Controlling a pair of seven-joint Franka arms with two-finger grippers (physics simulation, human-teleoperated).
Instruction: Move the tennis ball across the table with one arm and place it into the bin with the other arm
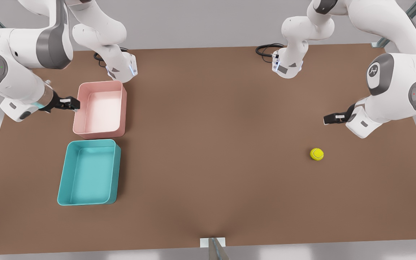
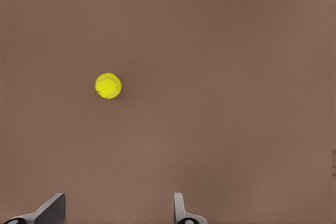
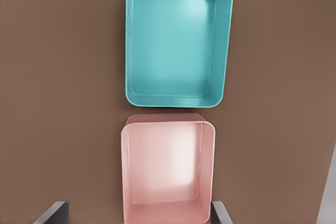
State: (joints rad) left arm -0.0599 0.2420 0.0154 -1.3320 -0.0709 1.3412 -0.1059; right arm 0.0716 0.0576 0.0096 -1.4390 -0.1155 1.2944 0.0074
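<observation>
Front view: I see the tennis ball (image 1: pixel 316 154) lying on the table (image 1: pixel 211 144) at the front view's right, well apart from the bin (image 1: pixel 88 172). A pink tray (image 1: pixel 100 109) sits just behind the bin. Left gripper (image 1: pixel 326 119) hovers near the ball, right gripper (image 1: pixel 75 104) by the pink tray.

Left wrist view: fingers (image 2: pixel 51 209) spread wide, ball (image 2: pixel 108 86) ahead, nothing between.

Right wrist view: fingers (image 3: pixel 52 211) wide, pink tray (image 3: pixel 168 169) between them, bin (image 3: pixel 177 40) beyond.

The 2 arms reached in from opposite ends, each bent at the elbow. The left hand (image 1: pixel 326 119) hung on the front view's right, fingers (image 2: pixel 181 211) spread apart. The right hand (image 1: pixel 75 104) hung opposite, fingers (image 3: pixel 52 212) likewise parted.
</observation>
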